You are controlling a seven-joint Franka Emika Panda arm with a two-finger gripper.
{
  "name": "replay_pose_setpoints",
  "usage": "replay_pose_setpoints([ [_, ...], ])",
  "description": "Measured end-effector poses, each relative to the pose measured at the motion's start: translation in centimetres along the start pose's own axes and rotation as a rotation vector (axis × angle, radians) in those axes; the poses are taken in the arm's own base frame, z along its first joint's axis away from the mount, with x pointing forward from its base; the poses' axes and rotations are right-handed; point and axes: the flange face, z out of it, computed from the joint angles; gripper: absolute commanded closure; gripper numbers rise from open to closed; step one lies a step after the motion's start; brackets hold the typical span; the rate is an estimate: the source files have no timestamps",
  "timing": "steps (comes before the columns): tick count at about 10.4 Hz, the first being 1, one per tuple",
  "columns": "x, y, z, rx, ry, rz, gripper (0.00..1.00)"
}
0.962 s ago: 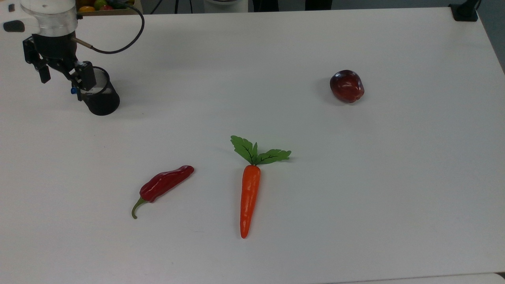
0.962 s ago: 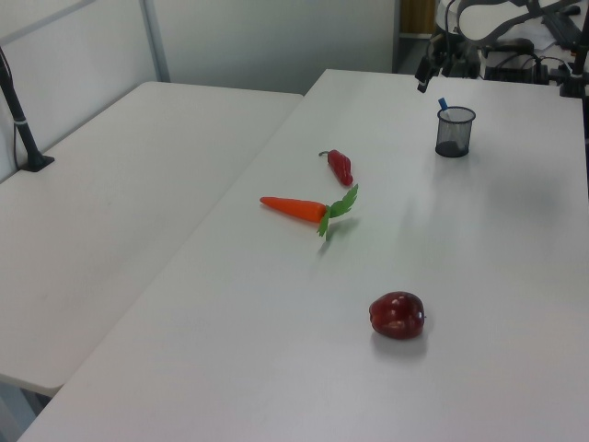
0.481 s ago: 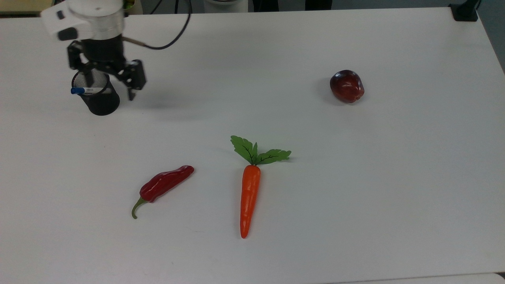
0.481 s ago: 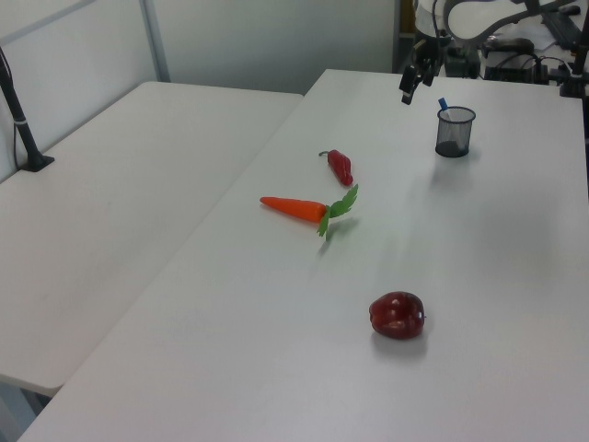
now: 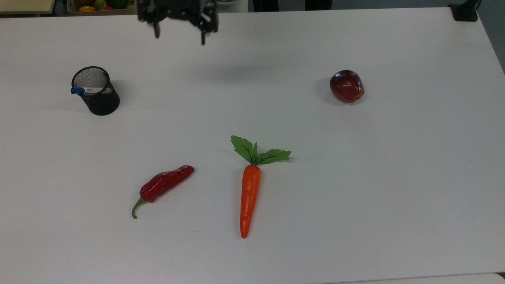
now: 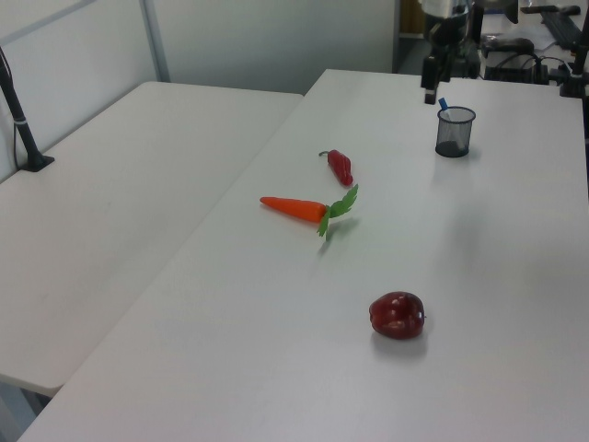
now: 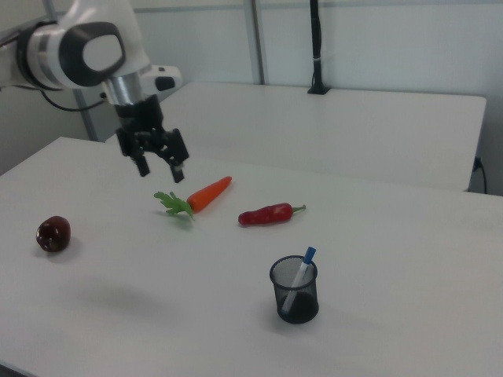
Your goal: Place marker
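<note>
1. The slim white marker with a blue cap point(image 5: 83, 90) is seen leaning in the black mesh cup point(image 5: 97, 96), upper left of the top view.
2. The black two-finger tool point(image 5: 179, 36) is held spread wide and empty above the white counter point(image 5: 355, 189).
3. The light cup could be tipped if knocked.

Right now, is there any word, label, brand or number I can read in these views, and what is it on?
The marker, standing in the black mesh cup: a small dark label print on its white barrel, too small to read.
No other text shows on the carrot, the red pepper, the apple, the table or the end effector.
</note>
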Motion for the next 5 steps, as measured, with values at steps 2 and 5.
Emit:
replay_pose_setpoints([
  [2, -2.3, -1.5, -2.5, 0.011, -0.03, -0.027, 0.0],
  [5, -3.3, -1.0, -4.8, 0.02, -0.019, -0.018, 0.0],
])
